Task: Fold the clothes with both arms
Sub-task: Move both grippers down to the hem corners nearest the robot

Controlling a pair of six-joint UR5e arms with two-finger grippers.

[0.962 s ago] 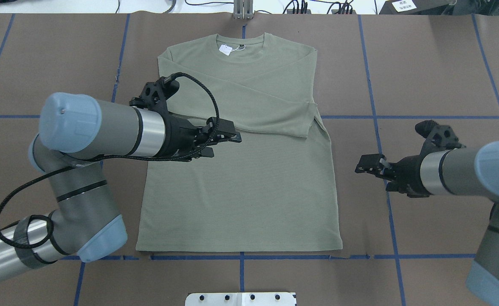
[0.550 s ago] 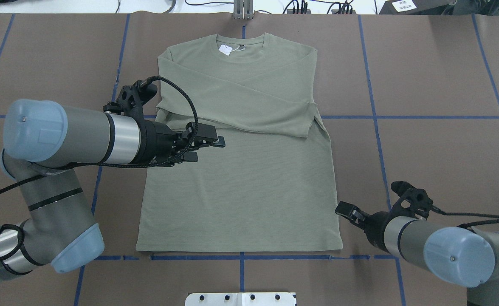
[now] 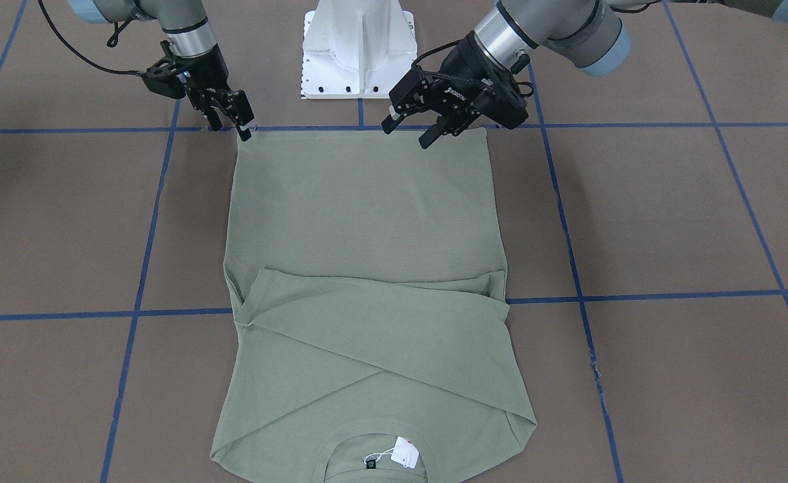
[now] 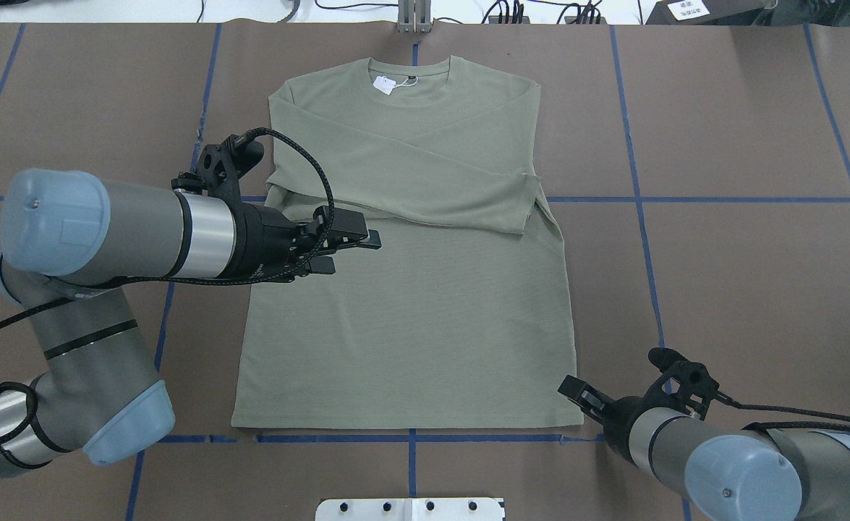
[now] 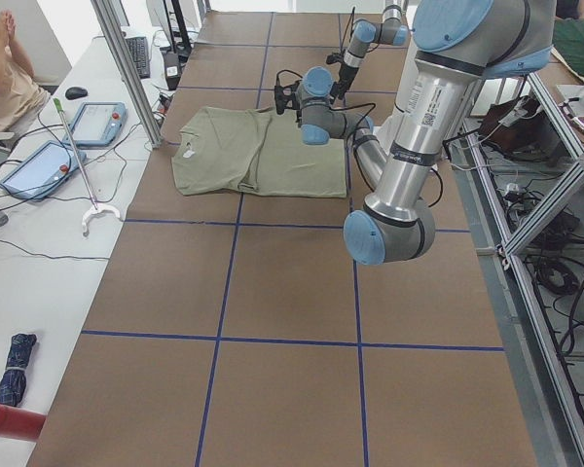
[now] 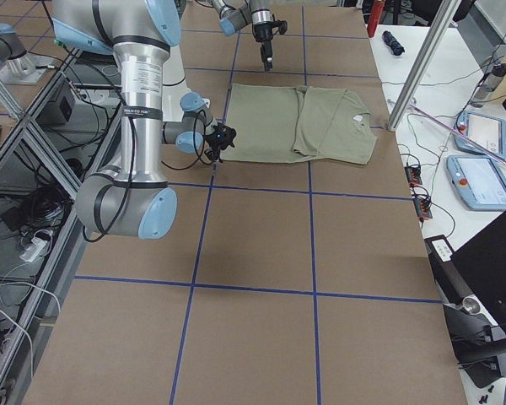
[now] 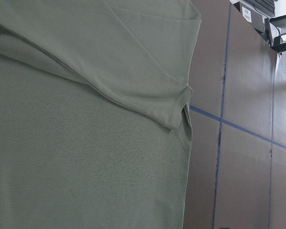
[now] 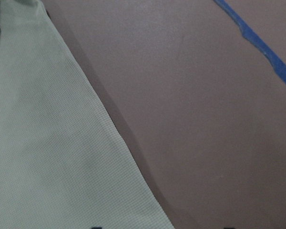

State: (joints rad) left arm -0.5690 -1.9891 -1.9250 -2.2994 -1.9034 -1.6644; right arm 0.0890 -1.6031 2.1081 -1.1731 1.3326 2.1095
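Observation:
The pale sage-green shirt [image 4: 410, 325] lies flat on the brown table, both sleeves folded across its chest and a white tag [image 4: 383, 85] at the neck. My left gripper [image 4: 349, 250] is open and empty, raised above the shirt's left middle, just below the folded sleeve. In the front view it [image 3: 407, 133] shows with its jaws apart. My right gripper [image 4: 575, 395] is open and low at the shirt's near right hem corner; it also shows in the front view [image 3: 233, 127]. The right wrist view shows the shirt's edge [image 8: 47, 157] on bare table.
The white pedestal base [image 3: 359, 47] stands at the table's near edge behind the hem. Blue tape lines [image 4: 634, 199] cross the brown covering. A metal post [image 4: 414, 18] stands at the far edge. A side bench with tablets [image 5: 97, 122] and a person lie beyond.
My right gripper has swung from the shirt's right side down to its near right hem corner. My left gripper drew back leftward over the shirt, then nearly stopped. The shirt has not moved.

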